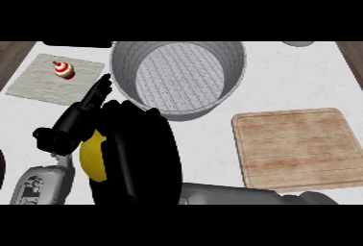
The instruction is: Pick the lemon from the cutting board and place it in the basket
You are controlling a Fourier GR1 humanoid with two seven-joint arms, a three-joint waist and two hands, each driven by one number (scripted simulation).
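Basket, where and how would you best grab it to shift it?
Grip the basket by the rim on its right side, pinching over the wall from above. It stands upright and open, no handles show, and the right hand holding the lemon crowds its left front.

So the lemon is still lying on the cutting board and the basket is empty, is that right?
Not quite. The head view shows the cutting board bare; the lemon is in the right hand, left of the board. The basket is empty.
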